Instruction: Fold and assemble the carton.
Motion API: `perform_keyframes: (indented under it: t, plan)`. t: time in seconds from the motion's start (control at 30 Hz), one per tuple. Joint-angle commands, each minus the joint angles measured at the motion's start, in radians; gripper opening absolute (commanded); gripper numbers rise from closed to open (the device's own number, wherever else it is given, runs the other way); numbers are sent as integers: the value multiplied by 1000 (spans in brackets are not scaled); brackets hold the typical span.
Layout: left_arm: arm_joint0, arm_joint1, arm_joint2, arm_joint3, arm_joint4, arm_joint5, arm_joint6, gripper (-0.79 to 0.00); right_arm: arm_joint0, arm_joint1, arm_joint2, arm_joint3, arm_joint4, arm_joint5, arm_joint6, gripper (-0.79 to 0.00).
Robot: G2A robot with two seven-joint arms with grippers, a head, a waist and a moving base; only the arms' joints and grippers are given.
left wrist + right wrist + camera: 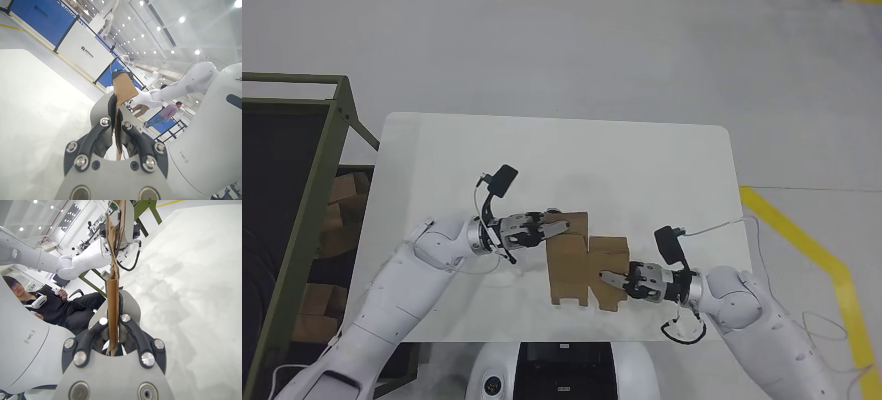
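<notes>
The right gripper (113, 299) pinched a flattened brown carton (113, 283) edge-on, over the white table (189, 285); the left gripper (122, 228) gripped its far end.

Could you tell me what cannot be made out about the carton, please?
Top view: whether the carton touches the table; its underside is hidden.
Left wrist view: its fold lines, mostly edge-on in the left pincer.
Right wrist view: its far end, cut off by the frame edge.

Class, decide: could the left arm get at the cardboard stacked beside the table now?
Probably not: the left gripper is shut on the carton, which the right gripper also holds, and the stacked cardboard lies low, beside a green frame.
</notes>
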Motion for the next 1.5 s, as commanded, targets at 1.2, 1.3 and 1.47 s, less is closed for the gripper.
perform_keyframes:
  t: [1.2,1.3,1.47]
  plan:
    - [69,-24,-51,-85,137,47,137,-785,-134,6,112,-185,-420,27,-272,0]
    - [68,-26,-43,-88,146,54,151,-785,-148,3,111,-209,-475,56,-309,0]
    - [64,-29,-29,-86,151,64,177,-785,-179,-3,88,-273,-580,133,-339,0]
